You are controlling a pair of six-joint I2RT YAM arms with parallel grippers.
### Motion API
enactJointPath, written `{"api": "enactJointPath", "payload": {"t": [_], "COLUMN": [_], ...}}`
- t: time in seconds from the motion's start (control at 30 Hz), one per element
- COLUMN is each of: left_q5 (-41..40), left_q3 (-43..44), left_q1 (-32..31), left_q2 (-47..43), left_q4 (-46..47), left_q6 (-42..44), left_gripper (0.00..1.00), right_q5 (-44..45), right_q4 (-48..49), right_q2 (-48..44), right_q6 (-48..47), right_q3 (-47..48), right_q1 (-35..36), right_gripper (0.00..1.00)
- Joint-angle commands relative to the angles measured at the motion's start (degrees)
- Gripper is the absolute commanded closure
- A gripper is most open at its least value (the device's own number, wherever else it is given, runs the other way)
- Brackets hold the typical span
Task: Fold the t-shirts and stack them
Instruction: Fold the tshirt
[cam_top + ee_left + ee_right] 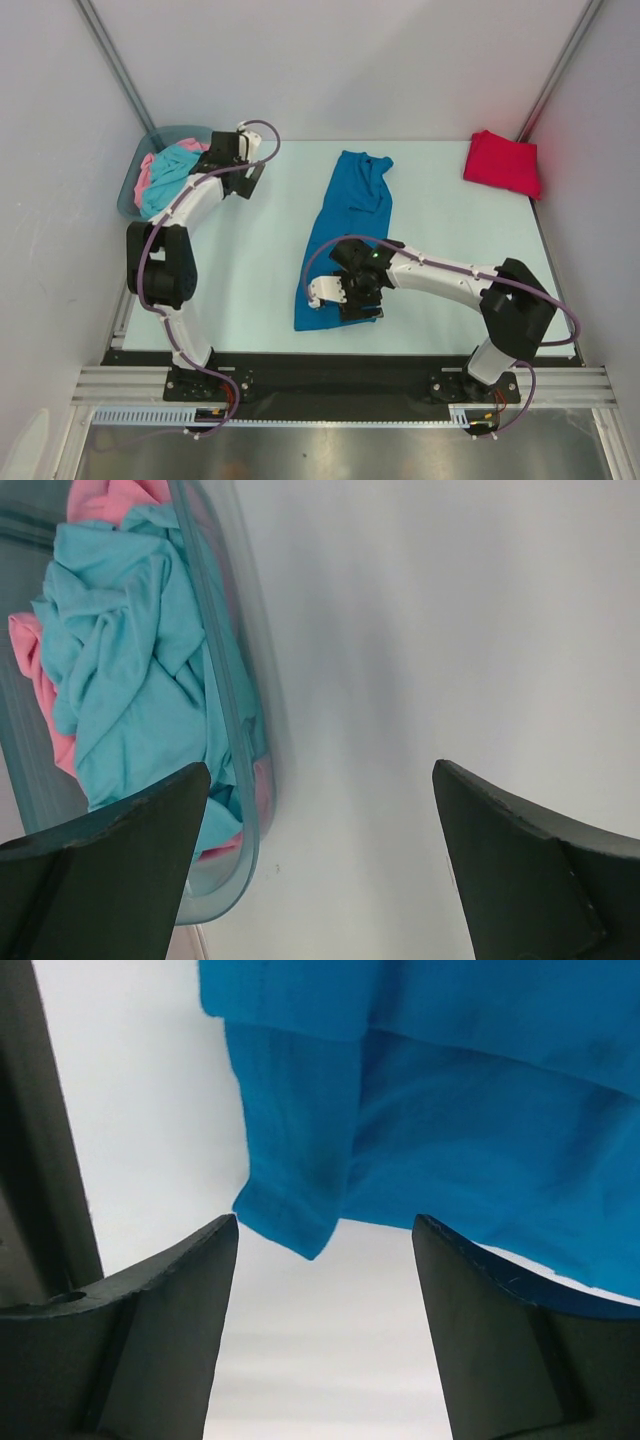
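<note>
The right gripper (347, 293) hangs low over the bottom end of the deep blue t-shirt (342, 215), jaws spread wide and holding nothing. In the right wrist view a loose corner of the shirt reaches down toward the gap between the fingers (170, 1300), with bare table (250, 260) below it. The shirt lies mid-frame as a long narrow strip, collar toward the top, so the lengthwise fold looks done and the crosswise fold seems to be the step in hand. The next move calls for the gripper to settle onto that hem corner, close on both layers, then carry it up toward the collar.

The left gripper (240, 165) sits at the upper left beside the grey-blue bin (170, 132), also wide open and empty. The turquoise t-shirt (120, 650) and pink t-shirt (35, 645) are crumpled inside the bin. A folded red t-shirt (503, 162) rests in the upper right corner, probably the base of the stack.
</note>
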Motion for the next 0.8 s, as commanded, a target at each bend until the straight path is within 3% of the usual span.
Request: {"api": "enactJointPath", "payload": {"t": [0.0, 0.23, 0.37, 0.63, 0.73, 0.77], "left_q5": [0.30, -0.41, -0.76, -1.46, -1.38, -1.46], "left_q3": [4.18, 5.06, 4.53, 4.01, 3.83, 3.74], "left_q1": [-0.89, -1.68, -2.21, -2.74, -2.82, -2.82], "left_q2": [-1.47, -1.90, -2.34, -2.96, -2.96, -3.04], "left_q4": [0.54, 0.45, 0.45, 0.45, 0.36, 0.53], "left_q6": [-1.63, -1.89, -1.89, -1.89, -1.89, -1.63], "left_gripper": [0.00, 0.00, 0.00, 0.00, 0.00, 0.00], "right_q5": [-2.01, -2.01, -1.66, -1.66, -1.74, -1.66], "right_q4": [-1.97, 1.36, 3.04, 5.15, 5.33, 5.41], "right_q2": [-1.25, 0.24, 1.12, 3.49, 4.37, 4.37], "right_q6": [-0.17, 0.62, 0.97, 0.71, 0.88, 1.06], "right_q3": [-1.11, -3.05, -3.49, -3.93, -3.58, -3.75], "right_q1": [0.21, 0.12, 0.03, -0.49, -0.76, -0.76], "right_gripper": [0.24, 0.34, 0.48, 0.52, 0.80, 1.00]}}
